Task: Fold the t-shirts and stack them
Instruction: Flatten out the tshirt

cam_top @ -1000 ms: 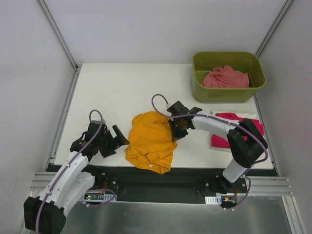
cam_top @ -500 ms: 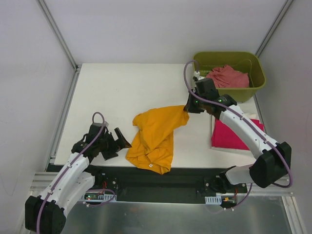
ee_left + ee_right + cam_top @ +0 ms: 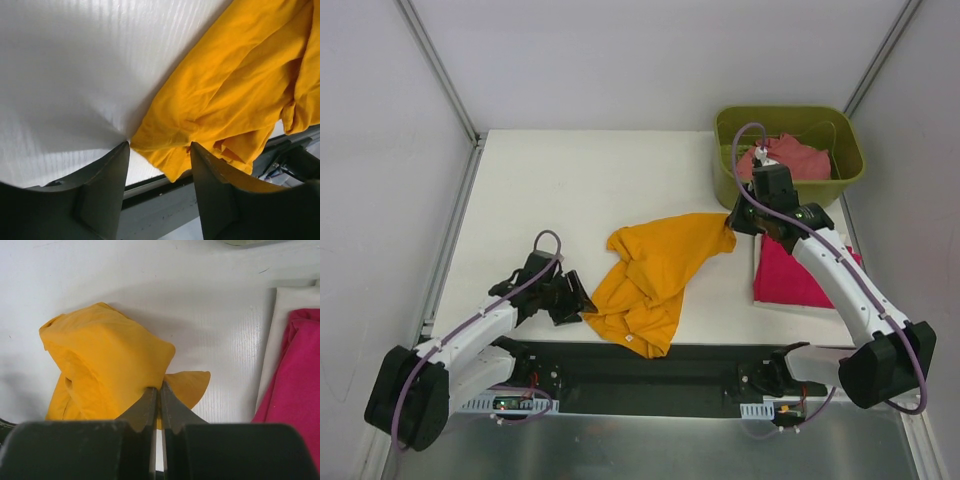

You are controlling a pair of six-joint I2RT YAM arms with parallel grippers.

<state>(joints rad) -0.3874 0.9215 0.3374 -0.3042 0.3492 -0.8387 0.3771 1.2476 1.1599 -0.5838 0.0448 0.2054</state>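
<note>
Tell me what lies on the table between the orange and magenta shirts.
Beside the orange shirt, bare table, then a pale cloth under the magenta shirt; the right wrist view shows it.

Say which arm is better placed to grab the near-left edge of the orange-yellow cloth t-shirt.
Left. The left gripper sits with jaws apart around the near-left edge of the orange-yellow cloth t-shirt; the right gripper is shut on its far end.

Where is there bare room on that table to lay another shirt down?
Bare table spans the far left, from its left edge to the bin, beyond the orange shirt. Crowded: near middle, with that shirt, the left end effector and right end effector; right side, the magenta shirt.
</note>
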